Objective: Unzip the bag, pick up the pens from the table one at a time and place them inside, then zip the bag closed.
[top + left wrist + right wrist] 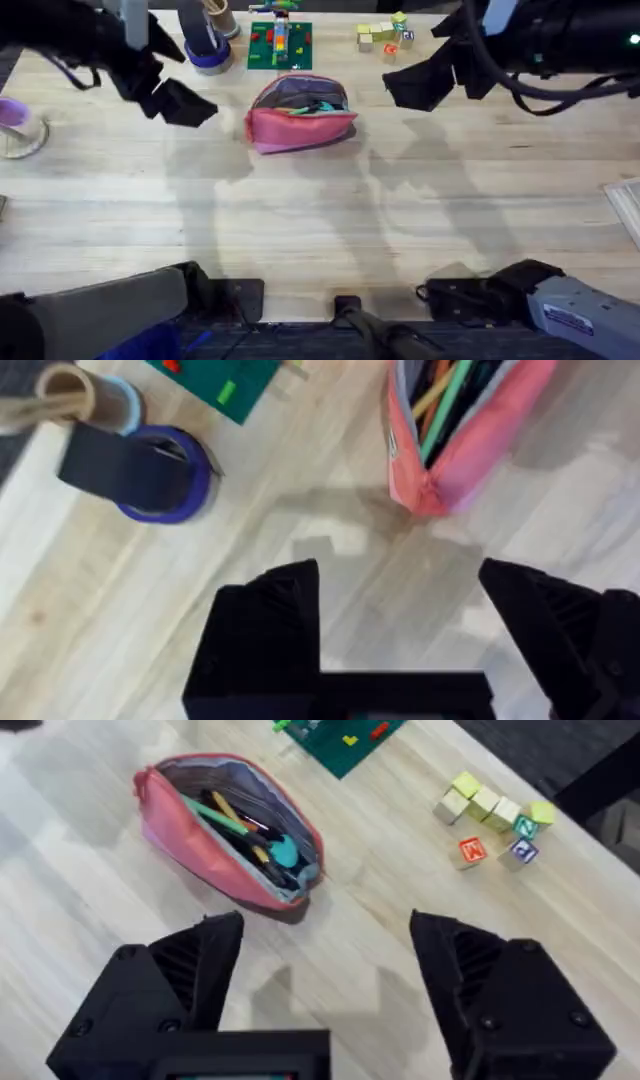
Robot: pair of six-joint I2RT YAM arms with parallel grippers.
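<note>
— Pink fabric, that's what catches the eye from the overhead camera: the bag (pixel 300 118) lies on the pale wooden tabletop (pixel 320 230), near the far edge and about midway across, mouth gaping. The left end effector (pixel 185 102) hangs off to its left, the right end effector (pixel 420 88) to its right, both clear of it.

— And behind it?

— A green block plate (pixel 281 45) just beyond, a purple tape roll (pixel 209 52) to the left of that, and a cluster of small cubes (pixel 385 35) farther right.

— What does the left wrist camera give?

— Its black fingers (pixel 265 625) spread wide over bare wood, holding nothing. One end of the bag (pixel 450 450) sits ahead of them, zipper undone, with the green pen (pixel 447 410) and the yellow-orange pen (pixel 436 392) lying inside. The purple tape roll sits off to one side.

— And the right wrist?

— Same story (fingers (pixel 180 985) far apart, empty). The bag (pixel 225 830) lies open ahead with both pens (pixel 235 820) in it, among some darker things I can't make out. The lettered cubes (pixel 495 820) sit well apart from it.
</note>
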